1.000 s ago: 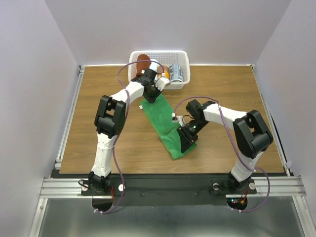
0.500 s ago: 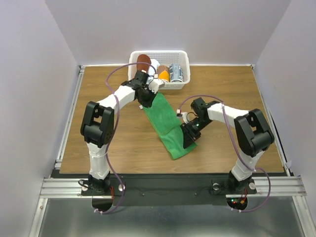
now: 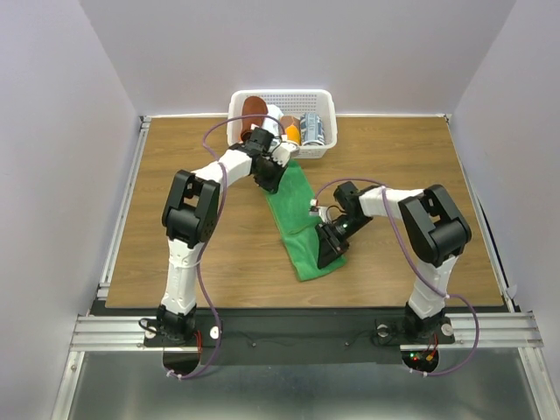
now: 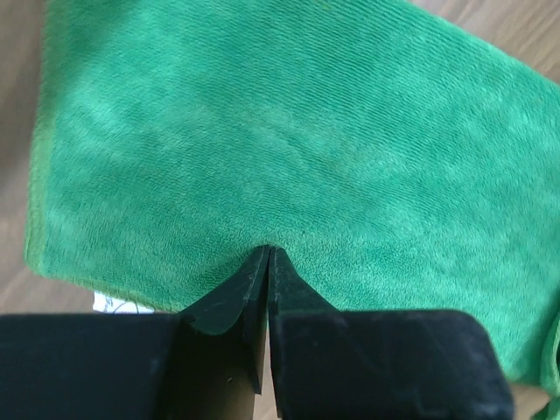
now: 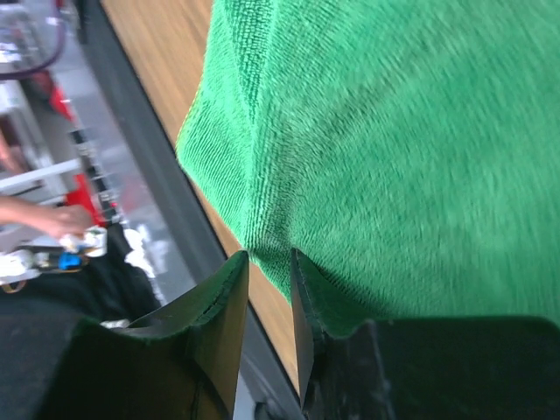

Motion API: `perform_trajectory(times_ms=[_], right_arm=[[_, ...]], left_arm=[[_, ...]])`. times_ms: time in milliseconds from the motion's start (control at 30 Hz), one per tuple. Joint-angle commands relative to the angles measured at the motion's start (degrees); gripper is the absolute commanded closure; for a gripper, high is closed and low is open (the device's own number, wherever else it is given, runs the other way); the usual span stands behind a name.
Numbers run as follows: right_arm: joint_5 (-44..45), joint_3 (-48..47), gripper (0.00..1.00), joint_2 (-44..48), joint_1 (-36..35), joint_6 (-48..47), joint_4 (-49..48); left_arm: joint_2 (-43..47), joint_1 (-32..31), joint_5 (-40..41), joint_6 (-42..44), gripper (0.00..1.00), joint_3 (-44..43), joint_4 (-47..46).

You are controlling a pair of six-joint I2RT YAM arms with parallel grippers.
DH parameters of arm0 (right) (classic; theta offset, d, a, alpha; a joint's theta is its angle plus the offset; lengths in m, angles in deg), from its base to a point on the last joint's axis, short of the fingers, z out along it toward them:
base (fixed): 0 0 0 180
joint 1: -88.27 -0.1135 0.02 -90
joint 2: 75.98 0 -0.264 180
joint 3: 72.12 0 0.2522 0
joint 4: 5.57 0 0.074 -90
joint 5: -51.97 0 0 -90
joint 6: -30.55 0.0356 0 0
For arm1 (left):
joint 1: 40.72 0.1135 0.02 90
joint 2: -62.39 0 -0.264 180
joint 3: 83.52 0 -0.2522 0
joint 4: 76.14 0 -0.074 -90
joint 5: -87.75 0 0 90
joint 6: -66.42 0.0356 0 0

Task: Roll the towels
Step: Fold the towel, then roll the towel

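Left claw (image 4: 267, 252): clenched on the green towel (image 3: 297, 229), pinching its far end.
Right claw (image 5: 265, 262): part open at that towel's near edge.
Green towel: lying between both claws.
Reddish-brown towel (image 3: 254, 106): in the basket (image 3: 302, 93), just beyond the left claw.

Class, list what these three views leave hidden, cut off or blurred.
Top view: fingertips of the left gripper, under its own wrist.
Top view: what lies in the basket, partly behind the left arm, too small.
Left wrist view: how far the green towel runs, cut by the frame.
Right wrist view: beyond the table, blurred.
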State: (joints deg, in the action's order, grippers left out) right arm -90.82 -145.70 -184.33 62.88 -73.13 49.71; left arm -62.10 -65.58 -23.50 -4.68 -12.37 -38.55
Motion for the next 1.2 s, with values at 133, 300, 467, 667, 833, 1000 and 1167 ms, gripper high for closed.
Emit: perform_trajectory(times_ms=[133,300,467,667,833,1000,1167], right_arm=[[-4.9,-3.7,0.65,-4.9,-5.5,5.6,-8.2],[-6.7,-7.0,0.62,-6.5,-7.1,10.3,-11.5],[-8.2,-5.3,0.6,0.4,-7.0,10.2,-11.2],[-5.0,-0.8,0.52,14.7,-7.0,10.9,-11.7],[-1.0,1.5,0.55,14.1,-6.2,11.2,-11.8],[2.9,3.8,0.64,9.9,-4.8,11.6,-11.9],[2.5,6.1,0.66,6.3,-4.2,11.9,-11.9]], left_arm=[[-2.6,-1.2,-1.0,-1.1,0.85,-7.0,0.3],[1.6,-1.2,-2.4,-1.5,0.78,-6.4,-0.5],[13.5,0.0,1.9,-4.0,0.52,1.4,-5.7],[31.2,1.6,6.2,-1.3,0.01,13.8,-13.3],[41.2,0.3,0.2,6.9,0.01,22.2,-10.5],[53.3,-9.9,4.3,20.6,0.14,37.1,-8.7],[59.9,-22.1,9.6,26.7,0.27,48.1,-7.7]])
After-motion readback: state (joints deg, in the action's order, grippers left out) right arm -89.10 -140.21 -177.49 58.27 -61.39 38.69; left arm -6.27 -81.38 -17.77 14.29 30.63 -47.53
